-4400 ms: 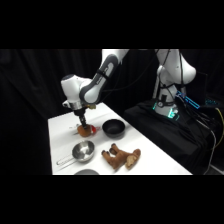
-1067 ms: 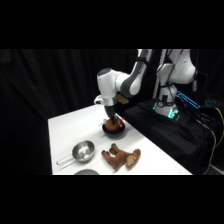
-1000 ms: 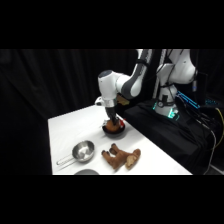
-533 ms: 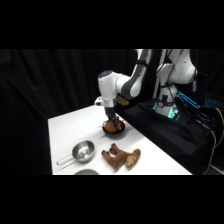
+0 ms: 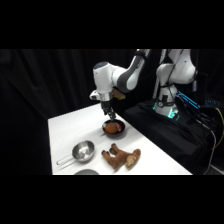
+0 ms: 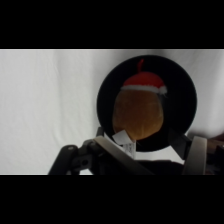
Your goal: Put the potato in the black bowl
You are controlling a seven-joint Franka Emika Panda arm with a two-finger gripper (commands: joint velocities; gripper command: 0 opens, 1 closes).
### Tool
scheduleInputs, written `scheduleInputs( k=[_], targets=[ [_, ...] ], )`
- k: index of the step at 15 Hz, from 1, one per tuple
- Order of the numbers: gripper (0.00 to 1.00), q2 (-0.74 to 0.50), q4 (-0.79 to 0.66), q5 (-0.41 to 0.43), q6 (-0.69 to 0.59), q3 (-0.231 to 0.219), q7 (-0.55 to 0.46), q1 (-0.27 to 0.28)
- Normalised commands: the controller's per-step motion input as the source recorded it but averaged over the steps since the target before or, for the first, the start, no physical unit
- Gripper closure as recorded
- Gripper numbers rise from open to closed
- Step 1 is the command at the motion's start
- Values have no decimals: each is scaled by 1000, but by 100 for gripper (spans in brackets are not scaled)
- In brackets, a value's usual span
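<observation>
The potato [image 6: 139, 114] is lying inside the black bowl [image 6: 106, 102], its red patch pointing toward twelve o'clock in the wrist view. The gripper [image 5: 110, 117] is hanging right above the bowl with its fingers [image 6: 196, 154] spread wide, one on each side of the potato and not gripping it. On the counter [image 5: 70, 127], a steel bowl [image 5: 83, 150] is sitting at the black bowl's eight o'clock and a brown plush toy [image 5: 121, 157] at its six.

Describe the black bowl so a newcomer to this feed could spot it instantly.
On the white table, look directly beneath the gripper: the black bowl sits there with the potato inside. The steel bowl nearby is shiny with a handle, and the plush toy is brown with limbs.
</observation>
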Motion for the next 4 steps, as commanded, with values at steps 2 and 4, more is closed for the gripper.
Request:
scheduleInputs(
  k=[2, 4],
  targets=[
    [0, -294, 118, -61, -458, 28, -13, 28],
    [0, -221, 153, 81, -430, 55, -144, 14]
  ],
)
